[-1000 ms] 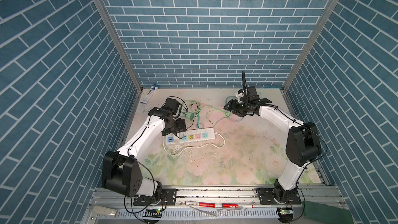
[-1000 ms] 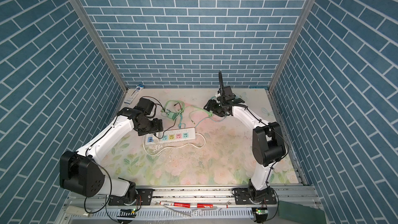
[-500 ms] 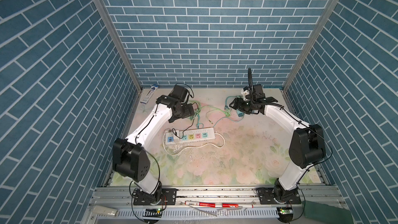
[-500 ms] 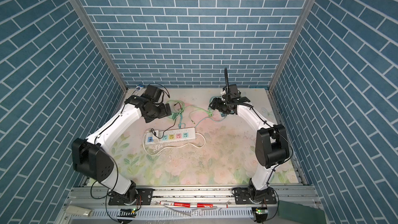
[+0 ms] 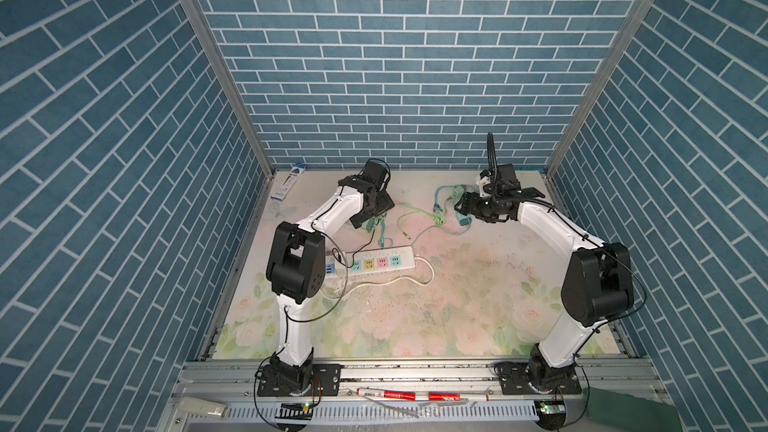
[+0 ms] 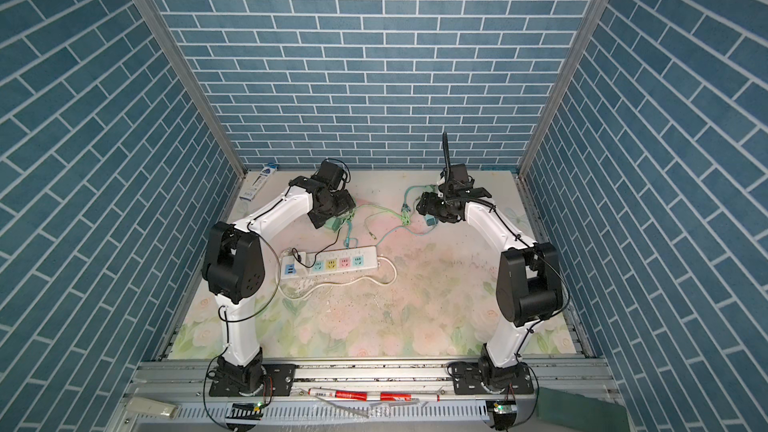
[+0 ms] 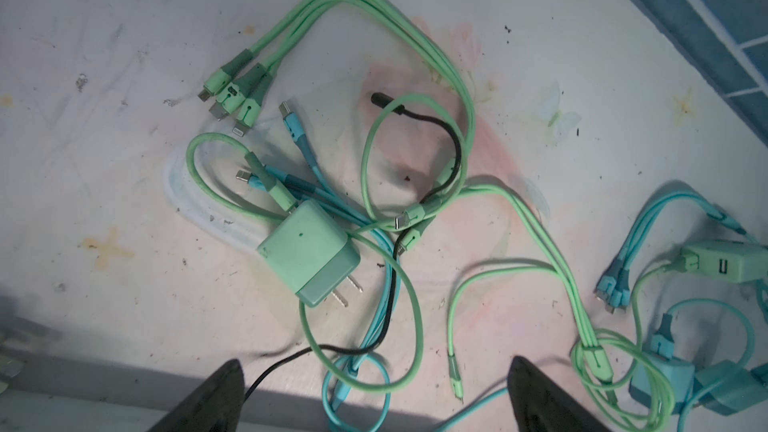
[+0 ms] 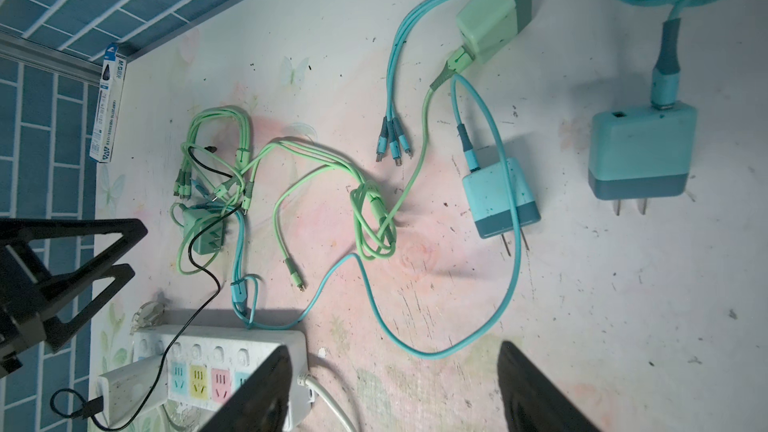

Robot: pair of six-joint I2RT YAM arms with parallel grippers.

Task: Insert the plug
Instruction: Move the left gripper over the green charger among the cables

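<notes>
Left claw (image 7: 376,361): spread wide, empty, poised by the green plug (image 7: 307,251), ready to straddle it.
Plug: flat among tangled cables (image 7: 365,6), near the power strip (image 5: 374,263).
Right claw (image 8: 395,347): spread, empty, keeping clear.

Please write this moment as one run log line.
left gripper: open, over green charger lying unplugged | right gripper: open, holding nothing | power strip: coloured sockets empty
</notes>
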